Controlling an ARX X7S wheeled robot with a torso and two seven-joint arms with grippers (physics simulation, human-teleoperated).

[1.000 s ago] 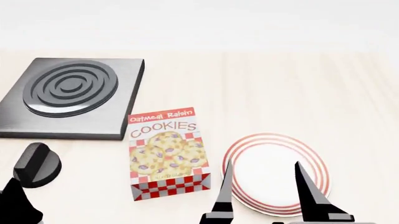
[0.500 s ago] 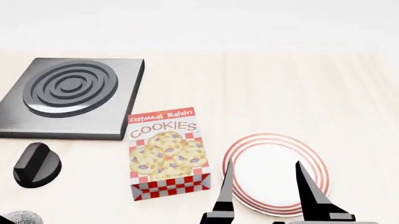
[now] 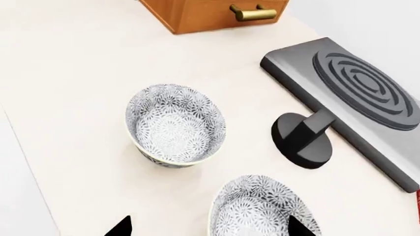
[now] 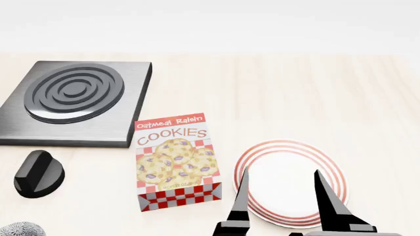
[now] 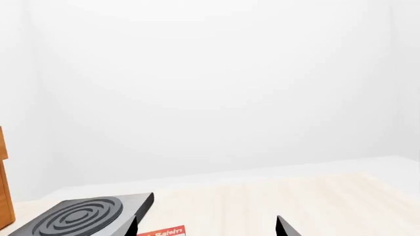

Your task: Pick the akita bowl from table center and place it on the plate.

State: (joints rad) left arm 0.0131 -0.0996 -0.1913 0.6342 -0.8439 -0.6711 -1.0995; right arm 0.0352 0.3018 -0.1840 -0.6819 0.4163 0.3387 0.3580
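The left wrist view shows two alike speckled akita bowls upright on the pale table. One akita bowl [image 3: 176, 125] stands farther out. The nearer bowl [image 3: 261, 209] sits only partly between the spread fingertips of my left gripper [image 3: 208, 230], close to one fingertip [image 3: 298, 228] and touched by neither. The left gripper is open. In the head view only a sliver of a speckled bowl rim [image 4: 19, 229] shows at the bottom left corner. The plate [image 4: 288, 144], white with red rings, lies at the lower right. My right gripper [image 4: 284, 196] hovers over it, open and empty.
A cookies box [image 4: 174, 160] stands just left of the plate. Behind it lies a grey burner slab [image 4: 72, 98] with a black knob [image 4: 39, 173] in front. A wooden drawer unit with a brass handle [image 3: 253, 12] sits beyond the bowls, near the table's edge.
The dark left arm part has left the head view's bottom left corner, and a speckled bowl rim now shows there. The right gripper sits at about the same place in view.
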